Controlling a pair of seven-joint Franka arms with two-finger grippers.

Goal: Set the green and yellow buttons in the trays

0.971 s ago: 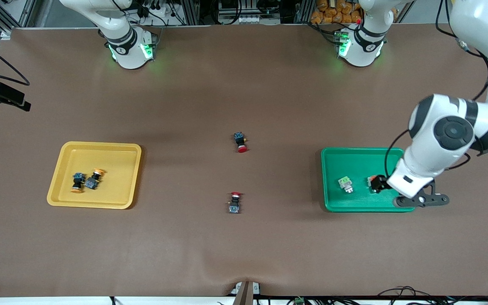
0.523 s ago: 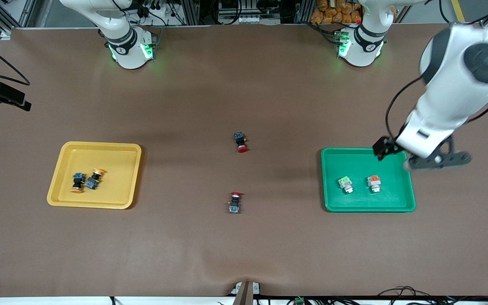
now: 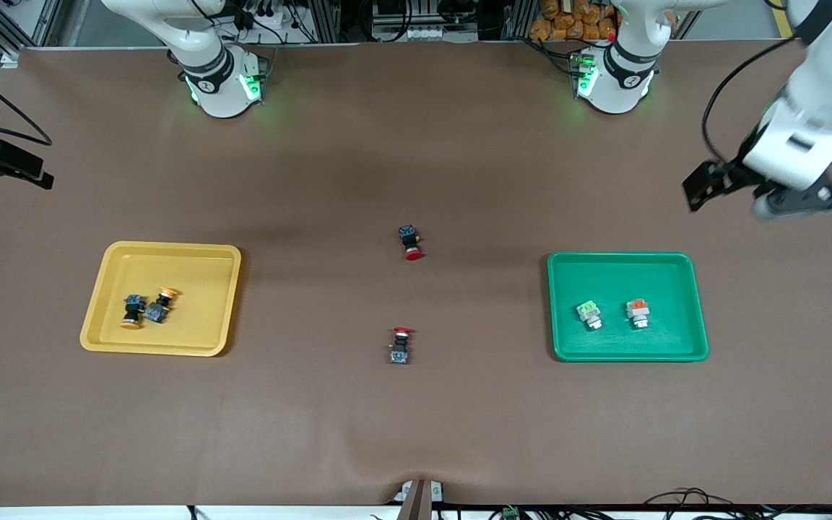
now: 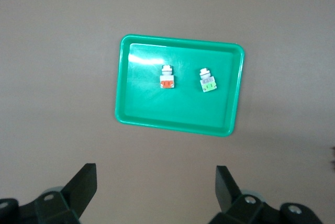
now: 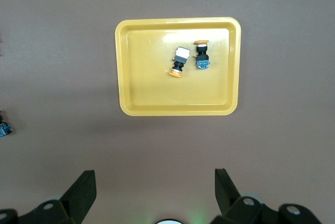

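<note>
Lifted off the green tray (image 3: 683, 263), the left tool (image 3: 737, 189) hangs spread and empty. Green buttons (image 3: 588, 314) lie inside it, yellow buttons (image 3: 147, 308) inside the yellow tray (image 3: 109, 332), under the right tool (image 5: 154, 195), also spread.

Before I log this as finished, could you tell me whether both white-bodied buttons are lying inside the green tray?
Yes, both white-bodied buttons lie side by side inside the green tray.

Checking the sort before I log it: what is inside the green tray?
The green tray holds two white-bodied buttons lying apart, both uncovered. Their cap faces do not show clearly. The left gripper is over bare table, jaws open and empty.
</note>
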